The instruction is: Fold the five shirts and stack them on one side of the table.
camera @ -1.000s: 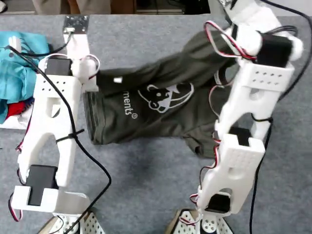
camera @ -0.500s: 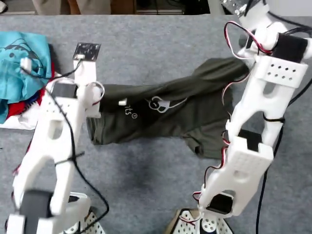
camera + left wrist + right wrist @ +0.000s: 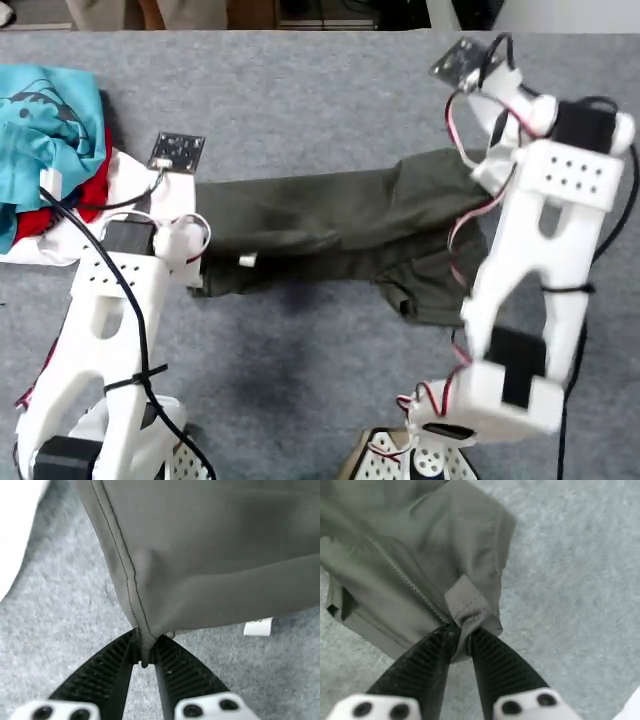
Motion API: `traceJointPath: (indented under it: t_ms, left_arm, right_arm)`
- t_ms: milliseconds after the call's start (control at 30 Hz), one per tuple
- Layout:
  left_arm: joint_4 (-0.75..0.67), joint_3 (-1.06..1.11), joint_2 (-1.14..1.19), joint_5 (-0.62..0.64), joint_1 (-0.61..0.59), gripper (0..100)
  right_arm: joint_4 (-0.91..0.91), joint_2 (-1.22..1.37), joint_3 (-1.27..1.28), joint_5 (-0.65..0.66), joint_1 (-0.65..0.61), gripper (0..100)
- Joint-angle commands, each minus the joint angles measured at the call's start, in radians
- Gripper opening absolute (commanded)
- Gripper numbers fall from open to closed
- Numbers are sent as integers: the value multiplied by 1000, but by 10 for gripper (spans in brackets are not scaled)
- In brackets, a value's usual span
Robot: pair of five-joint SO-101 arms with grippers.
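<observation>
shirt (image 3: 330,215) is stretched taut, long axis across the table (image 3: 300,100); left end effector (image 3: 144,652) clamps the hem at one end, right end effector (image 3: 461,630) clamps the other end.

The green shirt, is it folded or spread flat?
Folded over: the green shirt is a narrow doubled band, held by left gripper and right gripper.

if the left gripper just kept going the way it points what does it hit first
The olive shirt: the left gripper is shut on its stitched hem, and the cloth spreads straight ahead. Behind it is probably the grey table, though depth is unclear.
</observation>
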Motion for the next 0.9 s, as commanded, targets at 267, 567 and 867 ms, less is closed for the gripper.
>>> traceJointPath:
  t_ms: [267, 567, 867]
  left_arm:
    - [-49, 138, -30, -6, 147, 19]
    - [-71, 147, -22, -3, 114, 20]
    - [-29, 75, -30, -6, -74, 149]
  right_arm:
    - [-431, -427, 786, 20, 128, 4]
    - [-454, -513, 1007, 169, 199, 6]
    - [-339, -736, 1093, 385, 203, 246]
